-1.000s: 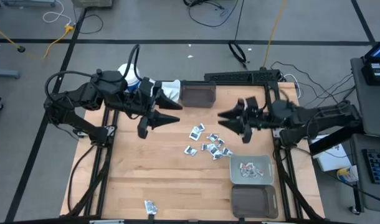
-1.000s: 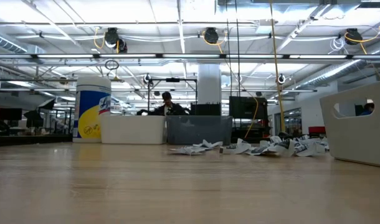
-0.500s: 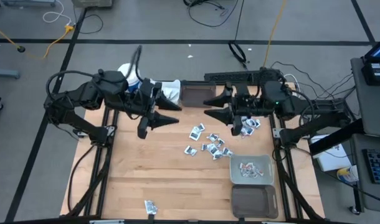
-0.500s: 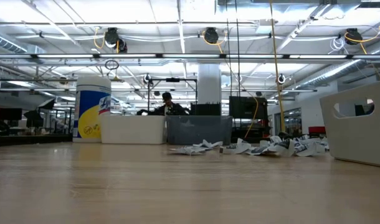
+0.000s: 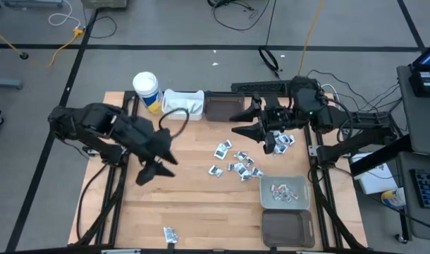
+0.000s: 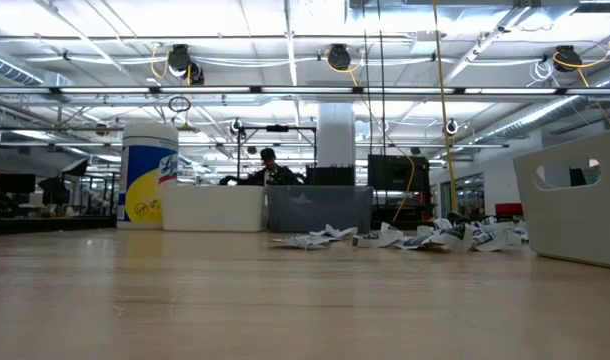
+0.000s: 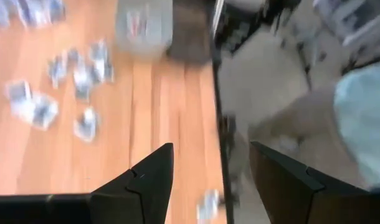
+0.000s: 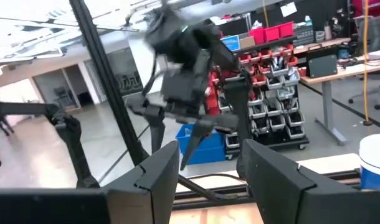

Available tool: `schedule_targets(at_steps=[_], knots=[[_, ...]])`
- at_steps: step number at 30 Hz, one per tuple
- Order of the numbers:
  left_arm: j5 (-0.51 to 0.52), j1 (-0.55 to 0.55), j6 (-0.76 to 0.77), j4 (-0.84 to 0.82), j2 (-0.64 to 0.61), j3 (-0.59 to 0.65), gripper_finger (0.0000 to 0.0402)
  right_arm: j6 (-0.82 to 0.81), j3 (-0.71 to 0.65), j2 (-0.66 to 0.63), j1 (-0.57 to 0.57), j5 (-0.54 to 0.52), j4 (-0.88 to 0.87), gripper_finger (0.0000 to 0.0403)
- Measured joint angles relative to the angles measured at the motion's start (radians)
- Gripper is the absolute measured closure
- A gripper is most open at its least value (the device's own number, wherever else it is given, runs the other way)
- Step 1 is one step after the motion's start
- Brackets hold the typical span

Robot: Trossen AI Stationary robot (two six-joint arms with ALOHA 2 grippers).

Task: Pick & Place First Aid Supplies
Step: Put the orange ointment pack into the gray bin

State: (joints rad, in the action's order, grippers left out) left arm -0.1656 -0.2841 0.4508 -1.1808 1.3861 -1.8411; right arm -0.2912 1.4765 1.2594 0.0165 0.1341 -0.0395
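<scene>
The first aid supplies (image 5: 233, 161) lie as a loose scatter of small white and silvery packets on the wooden table, right of its middle; the low view shows them as a pile (image 6: 405, 238). More packets lie inside a grey bin (image 5: 304, 192). One packet (image 5: 170, 233) lies alone by the near edge. My left gripper (image 5: 157, 169) hangs open above the table left of the scatter, slanting down, with nothing between its fingers (image 7: 210, 149). My right gripper (image 5: 236, 124) is held high and level beyond the scatter, open and empty (image 8: 210, 146).
A white canister of wipes with a blue and yellow label (image 5: 146, 88), a white bin (image 5: 183, 104) and a dark bin (image 5: 224, 107) stand along the far edge. Another dark bin (image 5: 287, 227) sits at the near right, below the grey bin. Bare wood lies at the near left.
My left gripper has swung from the far edge toward the table's near and left side and tipped downward, uncovering the canister and the white bin. My right gripper has risen and gone toward the far edge and the left, then kept still. No packet has moved.
</scene>
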Motion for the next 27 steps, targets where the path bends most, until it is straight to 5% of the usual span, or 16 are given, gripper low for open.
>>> schedule_targets(at_steps=[11,27], knots=[[-0.058,-0.145,0.380,-0.341,0.031,0.000,0.0188,-0.020,0.000,0.000,-0.031,-0.007,-0.003,0.0232],[0.047,-0.387,0.417,-0.388,0.357,0.001,0.0188,-0.060,0.000,-0.002,-0.029,0.000,0.012,0.0232]])
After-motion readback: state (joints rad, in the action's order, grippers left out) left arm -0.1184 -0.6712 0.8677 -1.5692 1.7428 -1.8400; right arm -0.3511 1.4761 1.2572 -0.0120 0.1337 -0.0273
